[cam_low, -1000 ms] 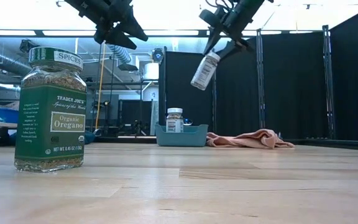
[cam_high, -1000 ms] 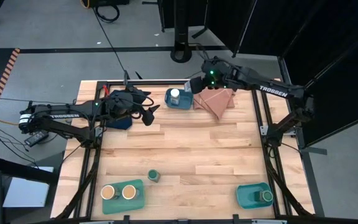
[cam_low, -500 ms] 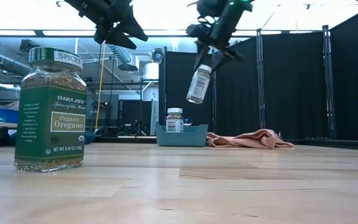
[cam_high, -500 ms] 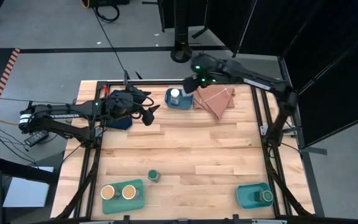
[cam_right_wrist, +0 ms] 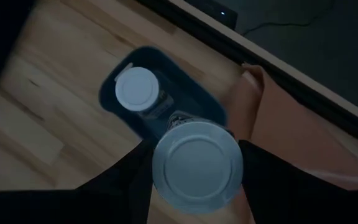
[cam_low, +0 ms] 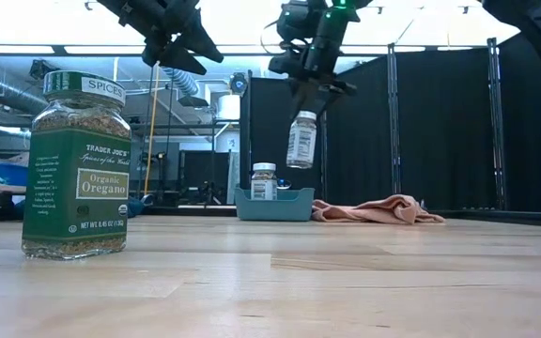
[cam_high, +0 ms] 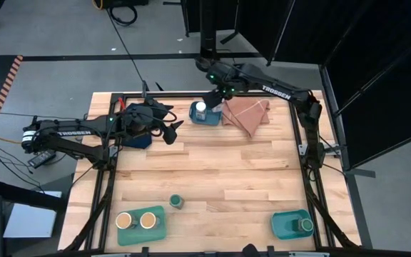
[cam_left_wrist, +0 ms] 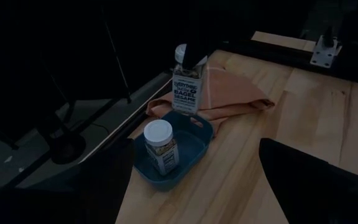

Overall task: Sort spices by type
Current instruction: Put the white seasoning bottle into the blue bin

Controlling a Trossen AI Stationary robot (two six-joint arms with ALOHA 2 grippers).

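My right gripper (cam_high: 216,96) is shut on a white-lidded spice jar (cam_low: 301,139) and holds it in the air above the blue tray (cam_high: 207,118) at the table's far edge. A second white-lidded jar (cam_high: 201,108) stands upright in that tray. A green-lidded jar (cam_high: 176,202) stands on its base on the bare table near the front. Two tan-lidded jars (cam_high: 135,221) sit in the near-left teal tray. Another green-lidded jar (cam_high: 306,225) sits in the near-right teal tray. My left gripper (cam_high: 171,125) hangs open above the far left of the table, holding nothing. My right gripper pinches the held jar at its white lid (cam_right_wrist: 196,165), one dark finger (cam_right_wrist: 135,180) on either side. The fingers come from above, pointing down. The jar hangs upright below them, lifted clear, above the blue tray's (cam_left_wrist: 194,146) side nearest the pink cloth.
A crumpled pink cloth (cam_high: 247,113) lies just right of the blue tray. A dark blue cloth (cam_high: 138,139) lies under my left arm. The near-left teal tray (cam_high: 157,230) and near-right teal tray (cam_high: 285,227) sit at the front edge. Bare wood fills the table's middle.
My right gripper has moved toward the table's left, from over the pink cloth to over the blue tray, and come down a little. The jar it holds has swung from tilted to upright. My left arm has kept still.
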